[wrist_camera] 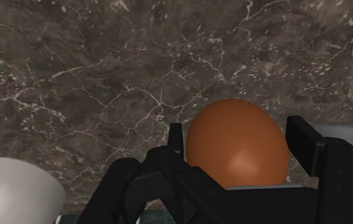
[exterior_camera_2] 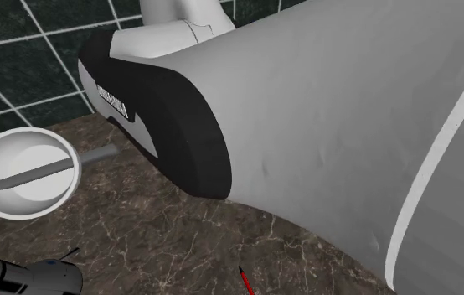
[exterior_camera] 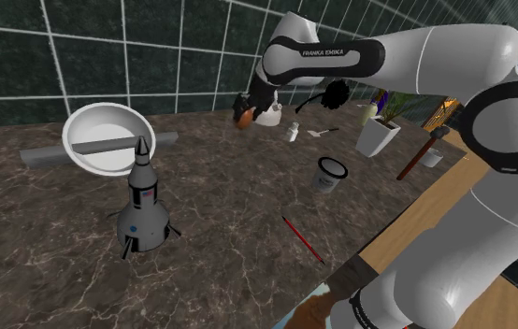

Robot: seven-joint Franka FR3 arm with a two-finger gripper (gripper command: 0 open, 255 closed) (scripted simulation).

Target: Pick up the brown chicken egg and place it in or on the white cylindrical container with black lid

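A brown egg (wrist_camera: 237,143) sits clasped between my two black fingers (wrist_camera: 176,139), held above the dark marbled counter (wrist_camera: 105,83). In the shoulder view my gripper (exterior_camera: 248,110) hangs near the back of the counter by the tiled wall, and the egg (exterior_camera: 244,118) shows as an orange spot at its tip. The white cylindrical container with a black rim (exterior_camera: 332,173) stands on the counter nearer the stand, to the shoulder view's right of the gripper and well apart from it.
A white bowl (exterior_camera: 107,137) with a grey bar across it lies at the shoulder view's left, with a rocket model (exterior_camera: 143,201) in front of it. A red pencil (exterior_camera: 304,240), a small white bottle (exterior_camera: 293,131), a white planter (exterior_camera: 379,135) and a hammer (exterior_camera: 421,154) also lie about.
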